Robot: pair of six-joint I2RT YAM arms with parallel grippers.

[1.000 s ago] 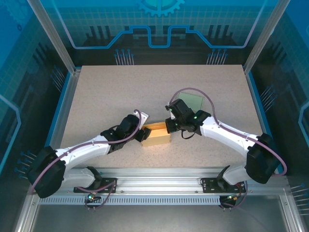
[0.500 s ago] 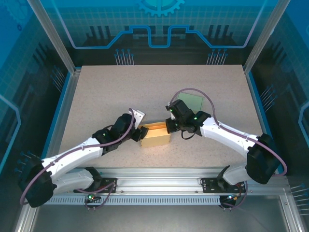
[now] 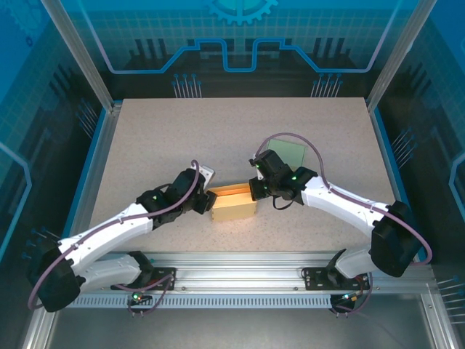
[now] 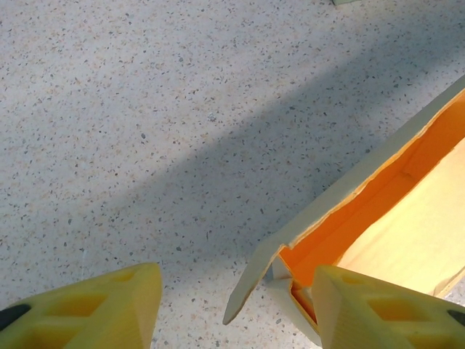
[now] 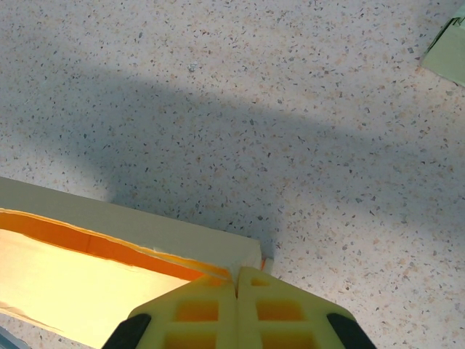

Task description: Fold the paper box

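Paper box: mid-workspace; long walls raised, top open.
Left gripper: jaws wide, astride loose end flap.
Right gripper: closed at opposite corner, perhaps pinching wall.
Outstanding: end flap untucked.

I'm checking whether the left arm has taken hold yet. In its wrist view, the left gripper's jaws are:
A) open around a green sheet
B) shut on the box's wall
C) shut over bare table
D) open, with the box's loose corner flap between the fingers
D: the left gripper stands open, one finger over the table and the other at the end of the paper box, with the corner flap in the gap between them.
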